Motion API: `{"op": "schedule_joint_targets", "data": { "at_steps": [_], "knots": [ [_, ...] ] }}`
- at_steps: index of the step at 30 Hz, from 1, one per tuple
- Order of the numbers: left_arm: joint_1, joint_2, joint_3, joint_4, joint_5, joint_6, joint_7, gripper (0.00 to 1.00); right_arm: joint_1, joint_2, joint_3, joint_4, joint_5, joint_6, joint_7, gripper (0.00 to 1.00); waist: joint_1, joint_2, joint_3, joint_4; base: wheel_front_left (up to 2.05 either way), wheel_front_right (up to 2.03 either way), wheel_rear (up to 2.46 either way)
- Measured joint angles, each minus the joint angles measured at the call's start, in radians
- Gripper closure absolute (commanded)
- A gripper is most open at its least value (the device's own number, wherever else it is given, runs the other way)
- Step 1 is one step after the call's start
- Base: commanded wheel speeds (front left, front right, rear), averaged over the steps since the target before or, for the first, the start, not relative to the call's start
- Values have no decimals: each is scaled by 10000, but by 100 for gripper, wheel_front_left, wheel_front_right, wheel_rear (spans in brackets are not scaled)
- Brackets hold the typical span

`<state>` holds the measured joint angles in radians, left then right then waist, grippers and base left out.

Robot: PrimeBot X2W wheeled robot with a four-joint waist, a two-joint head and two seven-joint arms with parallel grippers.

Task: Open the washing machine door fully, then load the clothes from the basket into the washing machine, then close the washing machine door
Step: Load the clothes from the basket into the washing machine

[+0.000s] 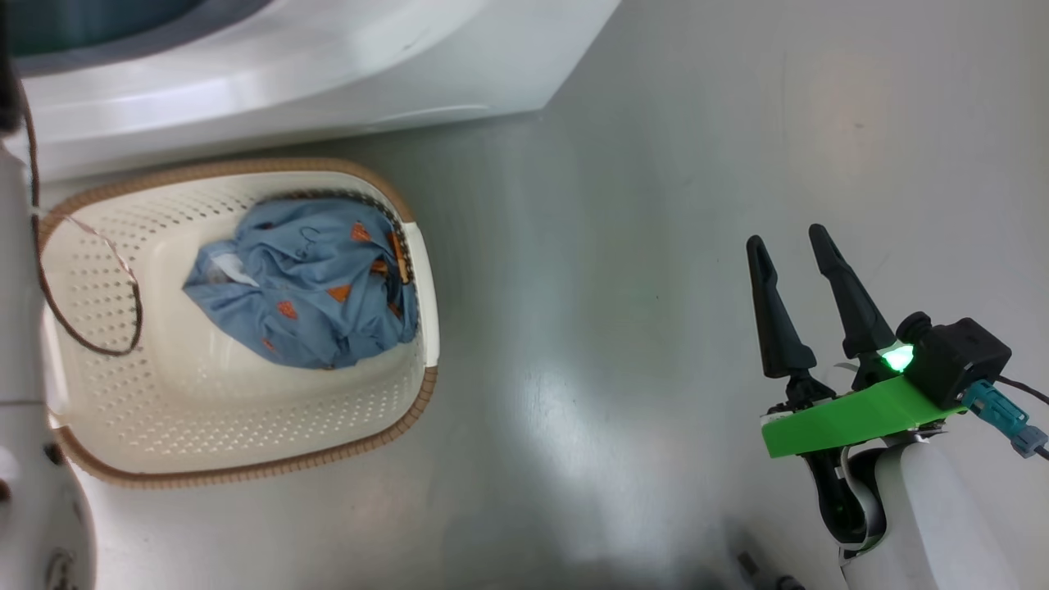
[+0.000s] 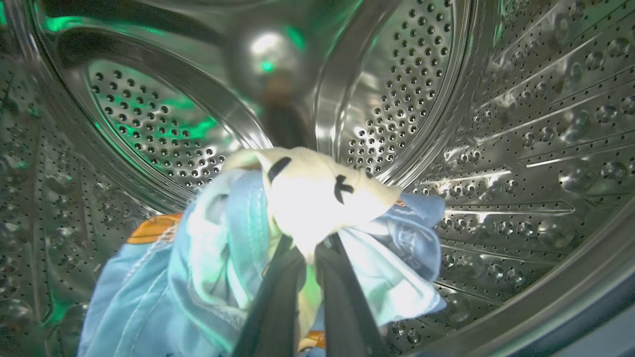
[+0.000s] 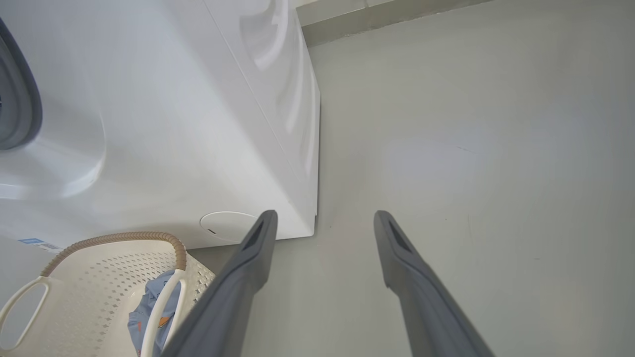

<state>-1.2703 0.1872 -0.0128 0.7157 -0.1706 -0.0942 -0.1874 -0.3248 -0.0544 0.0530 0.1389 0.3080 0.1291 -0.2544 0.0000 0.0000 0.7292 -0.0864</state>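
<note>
Currently our left gripper (image 2: 310, 248) is inside the perforated steel drum (image 2: 521, 124), clamped tight on the clothes (image 2: 218, 248): light blue fabric with an orange patch, and a cream piece with black marks on top. We see a second bundle (image 1: 303, 287), light blue with orange patches, bunched in the cream basket (image 1: 205, 426) just beside the white washing machine (image 1: 328, 74). Our right gripper (image 1: 787, 238) gapes wide, empty, above the grey floor (image 1: 615, 287).

Nothing written can be read. A small blue label (image 3: 31, 242) sits at the lower front corner of the big white front-loading washing machine (image 3: 149, 124), but its print is too small to make out. Black strokes on cream cloth bunched with the light blue fabric clothes (image 2: 213, 258) form no legible letters.
</note>
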Motion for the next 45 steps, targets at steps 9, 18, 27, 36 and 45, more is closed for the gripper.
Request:
{"op": "schedule_joint_targets", "data": {
  "at_steps": [9,18,27,36,45],
  "knots": [
    [-1041,268,-230,769,4,-161,-4,100,-3,2,150,-113,48,0,0,0,1,0,633,-158,0,0,0],
    [-2286,734,-531,1016,-6,-259,-476,100,-39,4,337,-171,130,0,0,0,0,0,1138,-434,0,0,0],
    [-2978,959,-780,1862,-211,-324,-301,100,-58,8,443,-155,174,0,0,0,0,0,1301,-650,0,0,0],
    [-3155,1016,-1093,2675,-604,-330,142,84,-87,10,437,-71,174,0,0,0,0,0,1230,-659,0,0,0],
    [-2833,982,-1308,3014,-589,-320,-443,0,-172,12,422,61,192,0,0,0,1,0,774,-606,0,0,0]
  ]
}}
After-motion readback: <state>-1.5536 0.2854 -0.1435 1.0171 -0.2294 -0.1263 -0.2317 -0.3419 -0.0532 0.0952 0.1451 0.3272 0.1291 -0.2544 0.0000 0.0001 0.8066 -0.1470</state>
